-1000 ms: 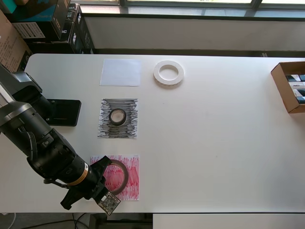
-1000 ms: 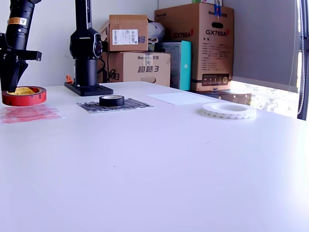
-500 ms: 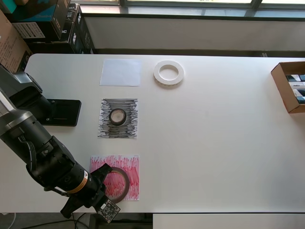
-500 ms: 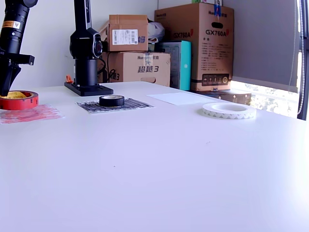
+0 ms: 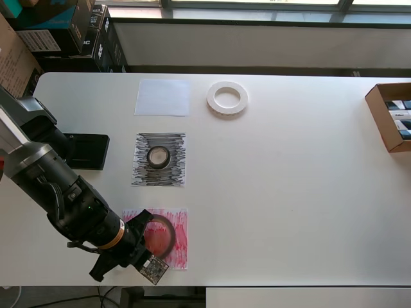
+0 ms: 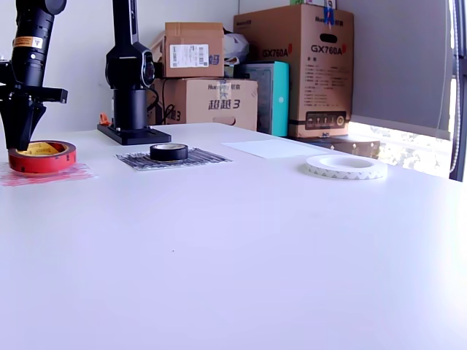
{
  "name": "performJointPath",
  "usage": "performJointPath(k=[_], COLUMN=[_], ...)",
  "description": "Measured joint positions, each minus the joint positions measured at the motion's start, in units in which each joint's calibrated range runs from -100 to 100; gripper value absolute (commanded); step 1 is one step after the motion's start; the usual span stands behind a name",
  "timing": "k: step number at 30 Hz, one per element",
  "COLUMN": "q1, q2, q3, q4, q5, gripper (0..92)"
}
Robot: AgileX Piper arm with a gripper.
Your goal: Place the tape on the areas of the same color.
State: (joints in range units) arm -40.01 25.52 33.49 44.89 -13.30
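The dark red-brown tape roll (image 5: 160, 235) (image 6: 41, 157) rests on the red scribbled sheet (image 5: 180, 239) (image 6: 62, 175) at the table's near edge. My gripper (image 5: 142, 232) (image 6: 22, 144) points down at the roll's left rim in the overhead view and looks shut on its wall. The small black roll (image 5: 158, 156) (image 6: 168, 151) lies on the black scribbled sheet (image 5: 159, 176) (image 6: 197, 157). The white ring (image 5: 227, 97) (image 6: 345, 166) lies on bare table, just right of the plain white sheet (image 5: 162, 97) (image 6: 270, 148) in the overhead view.
The arm's black base plate (image 5: 87, 151) (image 6: 135, 135) stands left of the black sheet in the overhead view. An open cardboard box (image 5: 385, 119) sits at the table's right edge. Cardboard boxes (image 6: 292, 69) are stacked beyond the table. The table's front edge (image 5: 270, 286) runs just below the red sheet.
The gripper and the red-brown roll moved only slightly over the red sheet, and the roll came down onto the sheet. The other rolls did not move.
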Motion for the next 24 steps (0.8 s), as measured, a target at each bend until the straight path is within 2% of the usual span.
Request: performJointPath(k=[7,12,15,24], q1=[-0.30,-0.07,-0.07,-0.87], q2=[0.00,0.00,0.00,0.00], q3=[0.00,0.00,0.00,0.00], q4=[0.00,-0.28,-0.45,-1.52], q5=[0.00,0.00,-0.89,-2.59], gripper=[15.8,36.3,44.2,45.1])
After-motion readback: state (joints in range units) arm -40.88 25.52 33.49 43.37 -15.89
